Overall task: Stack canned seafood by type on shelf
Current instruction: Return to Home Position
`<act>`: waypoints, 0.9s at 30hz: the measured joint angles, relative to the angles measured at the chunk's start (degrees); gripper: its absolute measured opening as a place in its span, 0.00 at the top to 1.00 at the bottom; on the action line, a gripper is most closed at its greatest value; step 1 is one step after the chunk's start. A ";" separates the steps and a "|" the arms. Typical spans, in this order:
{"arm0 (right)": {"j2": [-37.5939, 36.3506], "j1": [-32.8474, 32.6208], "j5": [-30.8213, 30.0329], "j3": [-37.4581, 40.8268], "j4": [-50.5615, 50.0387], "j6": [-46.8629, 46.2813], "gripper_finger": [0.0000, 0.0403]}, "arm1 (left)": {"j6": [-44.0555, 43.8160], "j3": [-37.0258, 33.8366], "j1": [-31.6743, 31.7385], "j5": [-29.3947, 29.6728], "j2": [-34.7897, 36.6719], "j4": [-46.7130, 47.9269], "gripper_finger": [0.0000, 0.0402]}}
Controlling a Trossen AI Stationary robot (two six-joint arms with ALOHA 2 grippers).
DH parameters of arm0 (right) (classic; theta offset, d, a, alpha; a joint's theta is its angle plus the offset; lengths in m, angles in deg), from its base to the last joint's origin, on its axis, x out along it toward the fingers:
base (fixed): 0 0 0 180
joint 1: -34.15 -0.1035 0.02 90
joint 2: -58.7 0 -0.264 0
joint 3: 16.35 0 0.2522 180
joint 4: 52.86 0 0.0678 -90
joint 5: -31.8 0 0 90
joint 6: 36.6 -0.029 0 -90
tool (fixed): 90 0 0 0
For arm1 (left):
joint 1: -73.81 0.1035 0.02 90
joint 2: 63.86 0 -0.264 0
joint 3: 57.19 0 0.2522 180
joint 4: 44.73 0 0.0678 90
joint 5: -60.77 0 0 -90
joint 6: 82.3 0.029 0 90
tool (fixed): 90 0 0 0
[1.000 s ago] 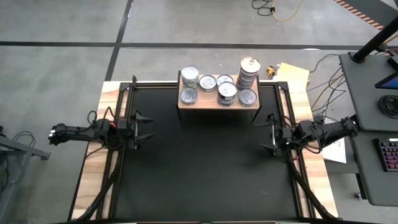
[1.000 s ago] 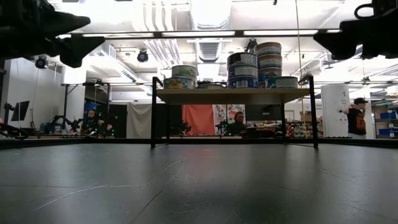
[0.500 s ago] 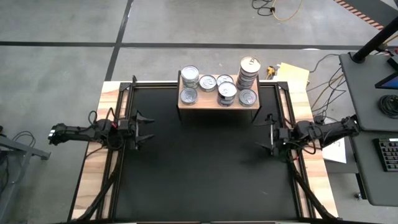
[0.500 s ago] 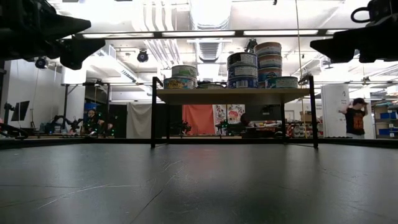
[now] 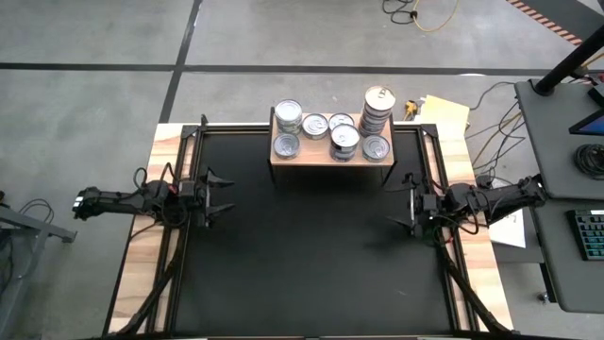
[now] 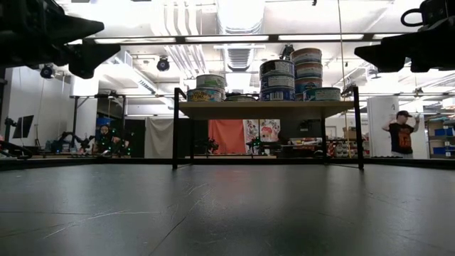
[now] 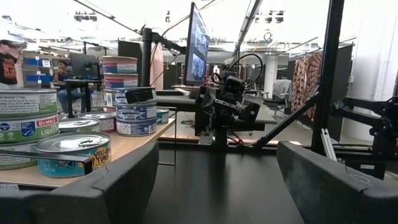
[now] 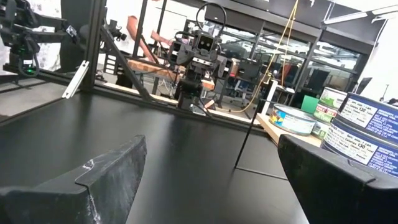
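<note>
The light wooden shelf (image 5: 317, 155) stands on dark legs at the table's far edge, its board (image 6: 266, 109) raised above the black top. The canned seafood (image 5: 344, 140) rests on it: single tins, low stacks, and a tall gold-topped stack (image 5: 377, 106) at the far right corner. The cans also show in the left wrist view (image 7: 68, 146) and the right wrist view (image 8: 364, 124). My left gripper (image 5: 223, 195) hovers open at the table's left side, pointing across it. My right gripper (image 5: 402, 213) hovers open at the right side, facing it. Neither has anything between its fingers.
The black tabletop (image 5: 302, 274) stretches from the shelf to the near edge, framed by wooden side strips and dark rails (image 5: 189, 161). A desk with a keyboard (image 5: 590, 236) stands beyond the right edge. A person (image 6: 402, 131) stands in the room behind.
My right gripper has tipped a little downward and rolled slightly in place at the table's right side, staying open. The cans and shelf have not moved.
</note>
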 joint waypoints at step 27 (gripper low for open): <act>0.00 0.00 -0.04 0.02 0.00 0.00 0.12 | -0.01 0.11 0.00 -0.02 -4.17 0.00 0.22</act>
